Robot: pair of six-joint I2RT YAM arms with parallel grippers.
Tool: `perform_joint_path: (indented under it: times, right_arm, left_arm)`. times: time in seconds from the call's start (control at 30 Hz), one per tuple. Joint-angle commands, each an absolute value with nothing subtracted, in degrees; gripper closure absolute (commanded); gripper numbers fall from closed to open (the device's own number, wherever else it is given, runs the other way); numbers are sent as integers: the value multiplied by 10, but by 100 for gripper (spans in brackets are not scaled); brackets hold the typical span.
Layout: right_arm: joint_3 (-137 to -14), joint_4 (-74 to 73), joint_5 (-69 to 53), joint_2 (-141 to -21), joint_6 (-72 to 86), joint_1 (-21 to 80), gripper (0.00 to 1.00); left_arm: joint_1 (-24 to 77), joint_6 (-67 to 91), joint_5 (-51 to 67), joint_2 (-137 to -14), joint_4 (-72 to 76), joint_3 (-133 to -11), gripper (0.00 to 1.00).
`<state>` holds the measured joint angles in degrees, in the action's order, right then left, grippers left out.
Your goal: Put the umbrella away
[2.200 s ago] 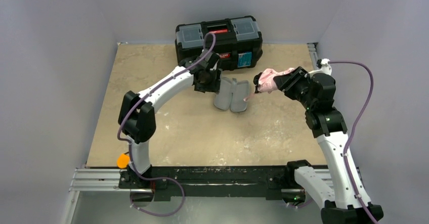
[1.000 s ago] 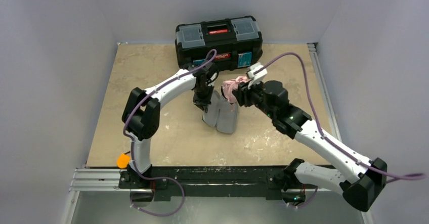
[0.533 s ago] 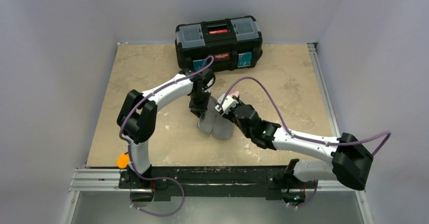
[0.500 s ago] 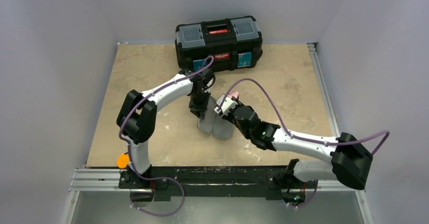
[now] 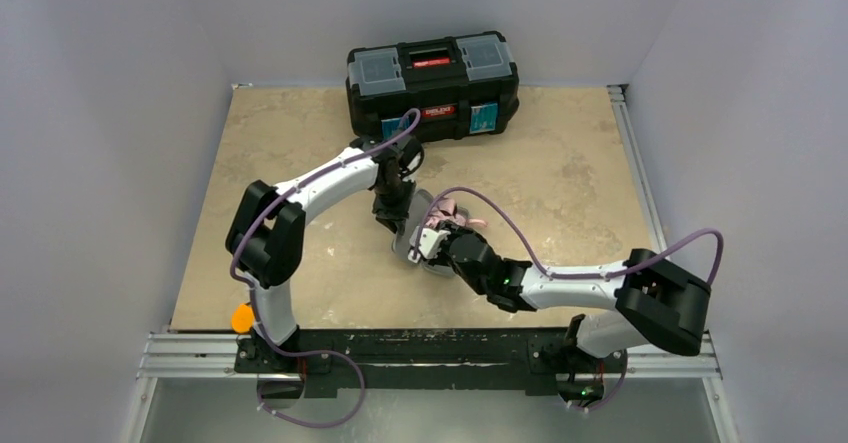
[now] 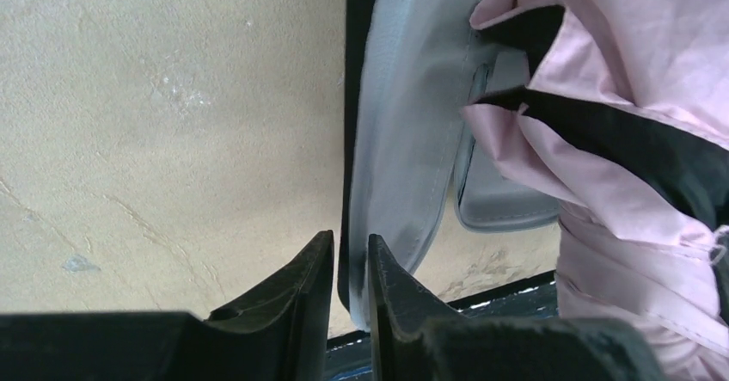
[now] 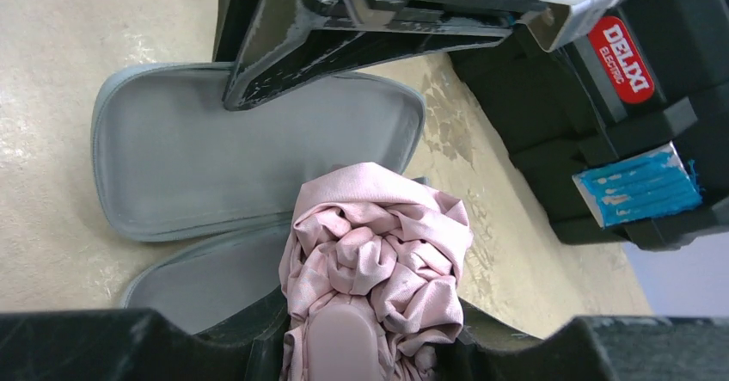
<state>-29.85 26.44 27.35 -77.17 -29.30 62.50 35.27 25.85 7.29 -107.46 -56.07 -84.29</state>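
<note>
The umbrella [image 7: 374,261] is a crumpled pale pink bundle, and my right gripper [image 7: 368,321] is shut on it just above the open grey case [image 7: 215,157]. From above, the umbrella [image 5: 447,209] shows at the tip of my right gripper [image 5: 440,235], over the case [image 5: 412,247] in mid table. My left gripper [image 6: 351,252] has its narrow jaws on either side of the case's rim [image 6: 404,157], with pink fabric [image 6: 619,123] hanging to the right of it. In the top view my left gripper [image 5: 397,225] sits at the case's left edge.
A black toolbox [image 5: 432,83] with a red handle stands shut at the back of the table; its front label [image 7: 621,47] lies beyond the case. An orange knob [image 5: 242,317] sits by the left arm's base. A metal rail [image 5: 200,355] runs along the near edge.
My right arm has swung in from the right and come down low, bringing the umbrella over the case. My left gripper has drawn the case a little nearer and to the left.
</note>
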Motion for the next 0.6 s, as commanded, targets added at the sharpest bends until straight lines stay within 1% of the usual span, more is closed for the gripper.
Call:
perform_joint_path:
  times: [0.0,0.17,0.2,0.23,0.3,0.37,0.4,0.43,0.57]
  right_arm:
    - [-325,242,258,-802,-284,628,100]
    - [-358,150,238,-825,-210,628,100]
    - [-361,140,234,-822,-198,628,97]
    - [-363,128,229,-817,-184,627,87]
    - [-368,108,224,-802,-163,629,64]
    - [-375,84,217,-781,-137,629,23]
    - [-379,70,215,-768,-125,629,10]
    - [-385,55,213,-759,-109,630,2]
    - [-413,-7,210,-731,-35,629,1]
  left_arm:
    - [348,249,78,-1042,-546,-830,81]
    - [346,244,76,-1043,-538,-821,83]
    - [345,244,75,-1043,-537,-819,83]
    - [345,244,75,-1043,-535,-818,84]
    - [343,244,76,-1043,-535,-817,84]
    - [344,245,76,-1040,-535,-817,84]
    - [343,245,77,-1039,-535,-818,84]
    - [343,246,76,-1038,-536,-819,84]
    - [342,247,76,-1040,-535,-819,84]
